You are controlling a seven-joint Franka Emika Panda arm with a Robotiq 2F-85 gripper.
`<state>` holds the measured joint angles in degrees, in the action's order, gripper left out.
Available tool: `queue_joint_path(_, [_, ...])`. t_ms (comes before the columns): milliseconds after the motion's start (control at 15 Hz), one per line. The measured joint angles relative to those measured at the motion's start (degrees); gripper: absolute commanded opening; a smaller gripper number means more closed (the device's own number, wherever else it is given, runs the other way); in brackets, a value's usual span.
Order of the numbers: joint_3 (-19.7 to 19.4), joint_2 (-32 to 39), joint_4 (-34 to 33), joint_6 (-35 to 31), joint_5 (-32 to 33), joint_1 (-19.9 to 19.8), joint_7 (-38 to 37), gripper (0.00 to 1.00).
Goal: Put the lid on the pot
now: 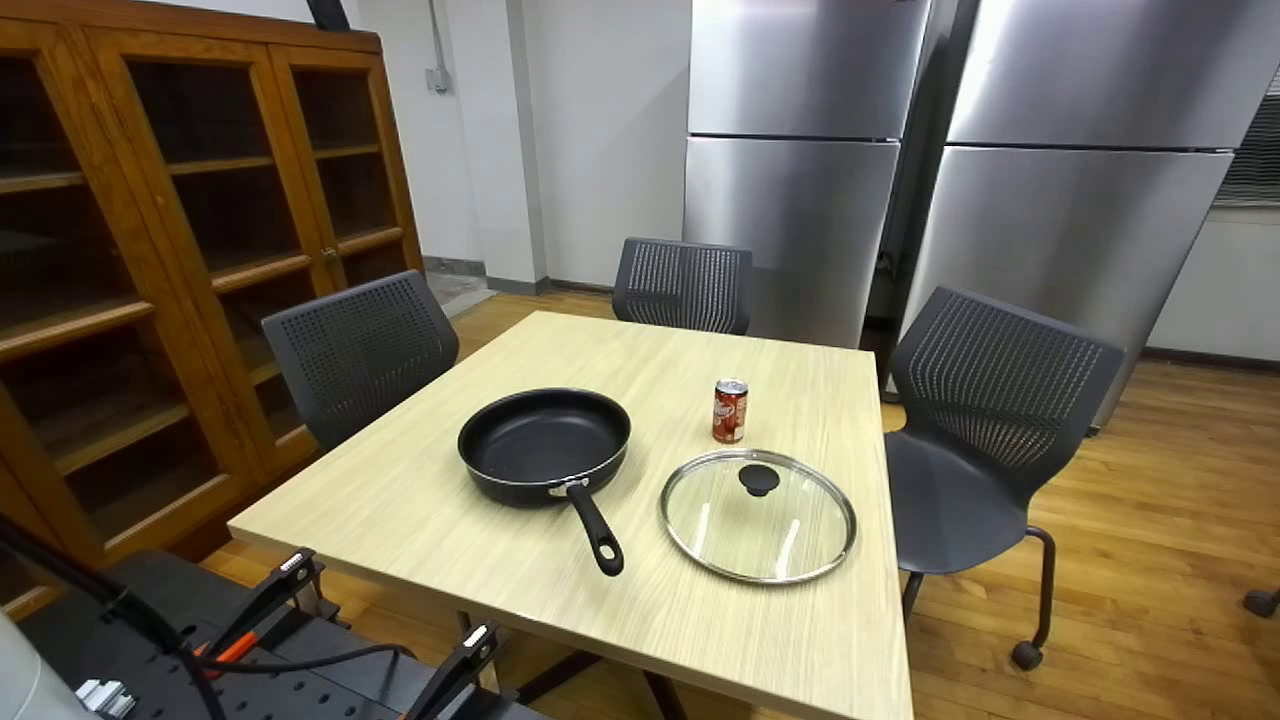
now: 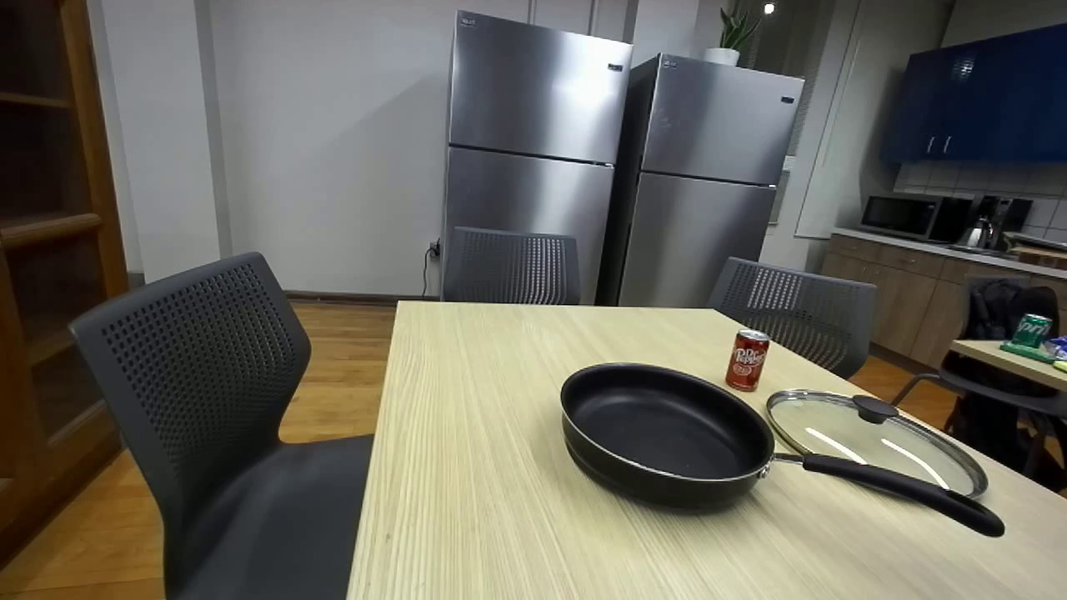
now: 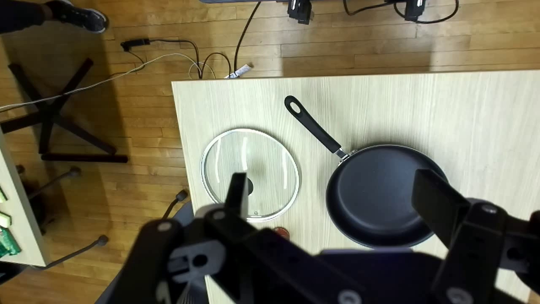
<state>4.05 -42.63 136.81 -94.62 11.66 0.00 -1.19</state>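
Observation:
The pot is a shallow black frying pan that stands upright on the table, uncovered, in both exterior views (image 1: 545, 440) (image 2: 667, 429) and in the wrist view (image 3: 379, 190). The clear glass lid lies flat on the table beside the pan, dark knob up, in both exterior views (image 1: 745, 530) (image 2: 875, 446) and in the wrist view (image 3: 270, 169). My gripper (image 3: 331, 181) is open and empty, high above the table. In the wrist view one finger overlaps the lid and partly hides its knob; the other overlaps the pan. The gripper is out of both exterior views.
A red can (image 1: 729, 412) stands on the table (image 1: 600, 345) near the lid and the pan; the gripper mostly hides it in the wrist view (image 3: 282, 232). The pan's handle (image 1: 596, 530) points toward the near table edge. Chairs (image 1: 365, 350) (image 1: 1000, 400) stand around the table.

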Motion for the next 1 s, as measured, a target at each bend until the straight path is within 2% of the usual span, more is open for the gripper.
queue_joint_path(600, [-4.15,6.28,0.02,-11.30,-0.49,-0.30,-3.97,1.00])
queue_joint_path(1000, [-6.58,10.78,0.03,-16.01,-1.60,-2.33,-5.66,1.00])
